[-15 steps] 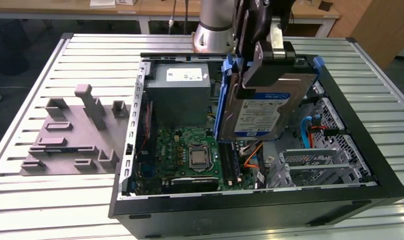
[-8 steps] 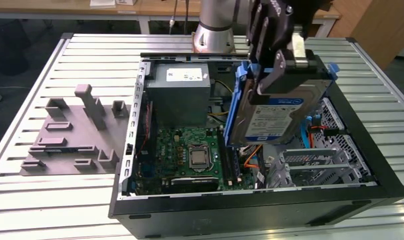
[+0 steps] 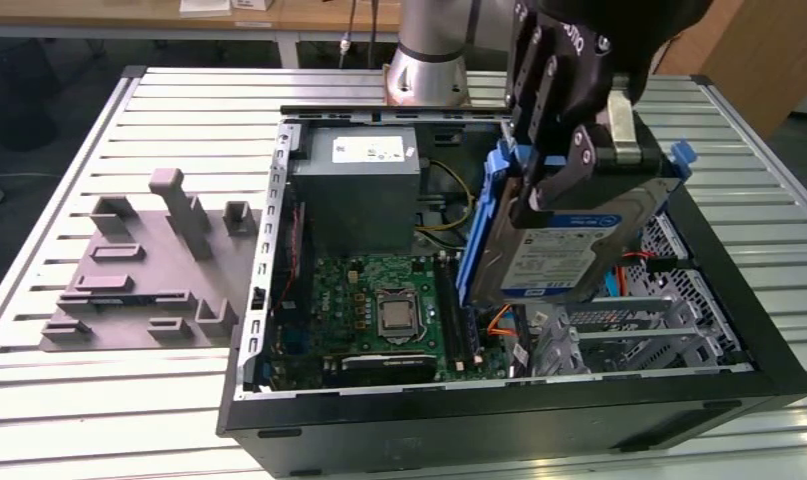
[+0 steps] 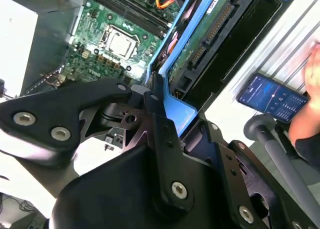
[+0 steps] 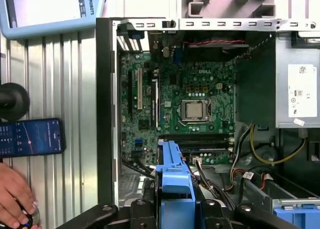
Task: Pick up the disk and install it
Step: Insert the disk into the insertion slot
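Observation:
The disk (image 3: 559,258), a silver hard drive with a white and dark-blue label in a bright blue plastic frame, hangs on edge and tilted above the open computer case (image 3: 510,410). It is over the case's side at the exterior view's right. My gripper (image 3: 579,175) is shut on its upper part from above. In the second wrist view the disk's blue frame runs away from the black fingers (image 4: 155,96). In the first wrist view the blue frame (image 5: 174,176) sticks out ahead of my gripper (image 5: 175,209) over the motherboard (image 5: 185,104).
Inside the case are a grey power supply box (image 3: 363,180), the motherboard (image 3: 376,310) and a silver drive cage (image 3: 643,325) below the disk. A grey fixture block (image 3: 150,270) lies on the slatted table. A phone (image 5: 30,137) and a person's hand (image 5: 15,189) are beside the case.

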{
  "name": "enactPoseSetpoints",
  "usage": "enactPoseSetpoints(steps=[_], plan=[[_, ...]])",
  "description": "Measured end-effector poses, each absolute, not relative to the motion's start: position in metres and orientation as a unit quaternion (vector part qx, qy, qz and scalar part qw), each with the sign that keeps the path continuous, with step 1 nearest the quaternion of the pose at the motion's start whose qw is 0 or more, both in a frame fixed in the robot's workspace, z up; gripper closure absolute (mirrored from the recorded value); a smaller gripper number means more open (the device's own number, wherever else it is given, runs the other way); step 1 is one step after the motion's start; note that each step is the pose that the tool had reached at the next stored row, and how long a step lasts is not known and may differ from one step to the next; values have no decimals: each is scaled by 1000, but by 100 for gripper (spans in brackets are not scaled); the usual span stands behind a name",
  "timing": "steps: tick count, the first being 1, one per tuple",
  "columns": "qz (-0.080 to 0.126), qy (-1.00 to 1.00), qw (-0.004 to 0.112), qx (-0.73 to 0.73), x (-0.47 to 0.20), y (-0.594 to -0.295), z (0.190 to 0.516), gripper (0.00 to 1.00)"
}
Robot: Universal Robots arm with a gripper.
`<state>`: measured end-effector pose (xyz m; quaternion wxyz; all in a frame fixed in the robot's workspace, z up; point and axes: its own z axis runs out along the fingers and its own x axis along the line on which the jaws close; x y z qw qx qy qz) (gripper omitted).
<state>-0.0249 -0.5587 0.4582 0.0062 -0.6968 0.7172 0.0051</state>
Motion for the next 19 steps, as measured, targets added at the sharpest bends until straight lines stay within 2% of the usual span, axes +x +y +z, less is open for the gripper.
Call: enactPoseSetpoints(steps=[19], plan=[[5, 717, 6, -697, -1, -561, 455, 64]])
